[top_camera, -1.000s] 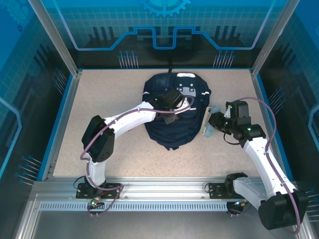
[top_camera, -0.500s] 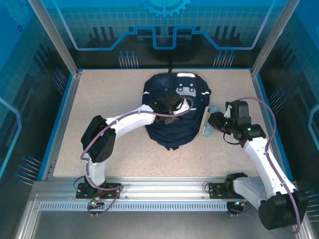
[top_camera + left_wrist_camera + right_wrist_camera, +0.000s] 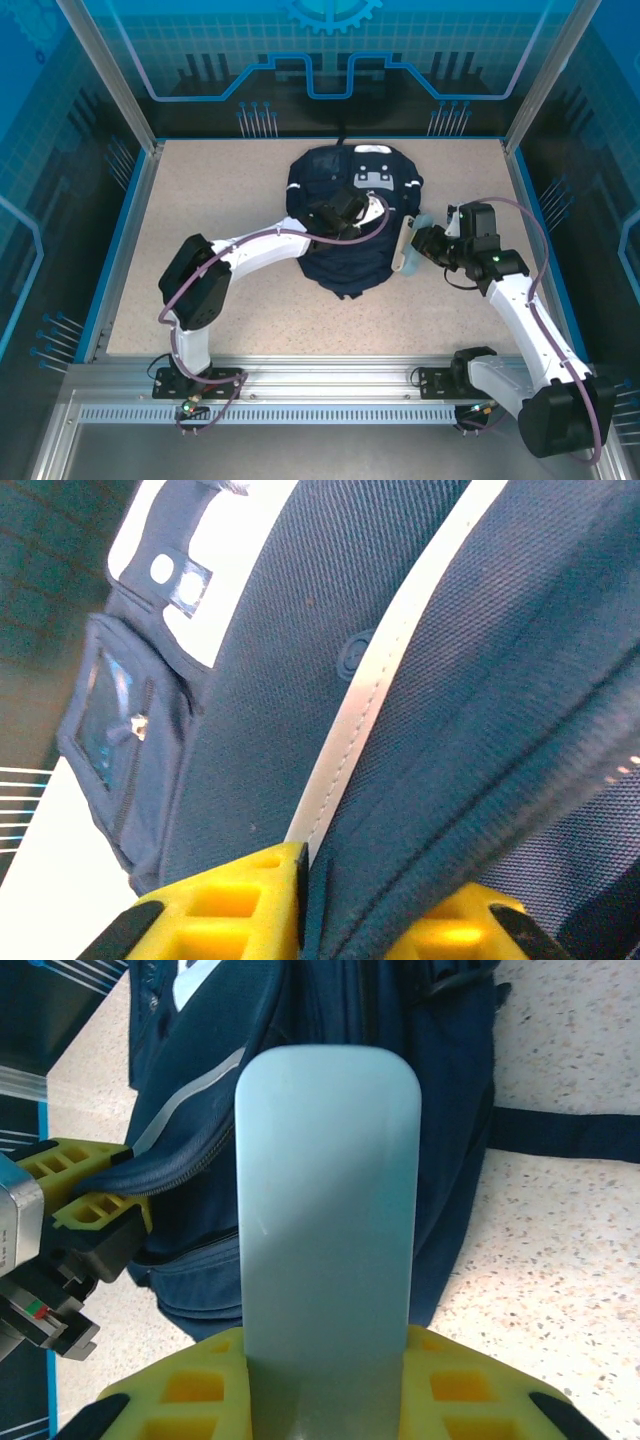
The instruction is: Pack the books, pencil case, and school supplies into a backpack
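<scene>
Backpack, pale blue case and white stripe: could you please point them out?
backpack [image 3: 345, 265], top view, lower front fabric.
pale blue case [image 3: 328, 1190], right wrist view, flat face.
white stripe [image 3: 372, 705], left wrist view, mid-length.

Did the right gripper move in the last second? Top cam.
Yes. The right gripper, holding the pale blue case, shifted left, away from the table's right edge and closer to the backpack.

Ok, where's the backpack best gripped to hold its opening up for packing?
The loose fabric lip beside the white stripe, pinched from above by the left tool: the backpack lies flat, and that raised fold looks thin enough to clamp.
</scene>
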